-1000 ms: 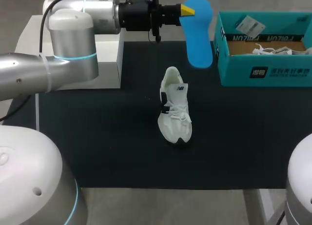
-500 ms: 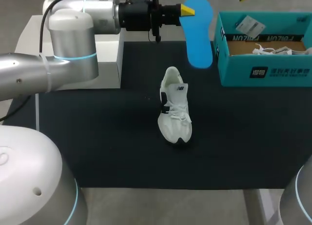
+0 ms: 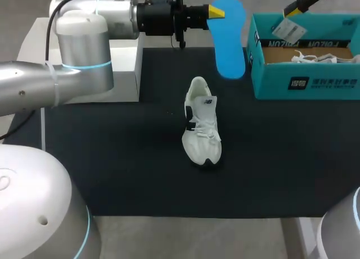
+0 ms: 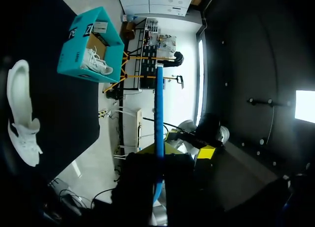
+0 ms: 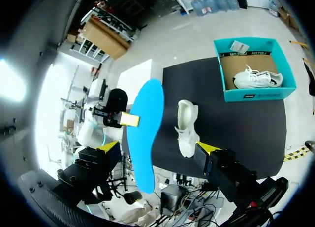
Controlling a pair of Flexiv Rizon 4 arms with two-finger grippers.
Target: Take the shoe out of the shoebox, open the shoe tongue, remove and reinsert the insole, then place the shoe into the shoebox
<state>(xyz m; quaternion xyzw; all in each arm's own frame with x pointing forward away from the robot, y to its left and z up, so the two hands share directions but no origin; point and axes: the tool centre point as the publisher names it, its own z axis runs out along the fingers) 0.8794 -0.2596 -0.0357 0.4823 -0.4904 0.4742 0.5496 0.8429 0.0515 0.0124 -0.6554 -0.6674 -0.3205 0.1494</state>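
Note:
My left gripper [image 3: 216,12] is shut on the forefoot end of a blue insole [image 3: 229,40] and holds it in the air above the mat's back edge, beside the teal shoebox [image 3: 304,82]. In the left wrist view the insole [image 4: 159,113] stands edge-on between the fingers. A white shoe [image 3: 201,127] lies on the black mat, toe toward the front. My right gripper [image 3: 275,1] hangs open, high over the box's back rim. In the right wrist view, its gripper [image 5: 157,148] faces the insole [image 5: 147,133], the shoe [image 5: 187,126] and the shoebox [image 5: 253,96] from a distance.
A second white shoe [image 3: 315,58] and a paper tag [image 3: 287,28] lie in the shoebox. A white block [image 3: 126,68] stands at the back left under my left arm. The black mat [image 3: 112,158] covers the table out to its front edge.
My right gripper has come into the head view at the top right and moved farther in over the shoebox. The left arm, insole and shoe have not moved.

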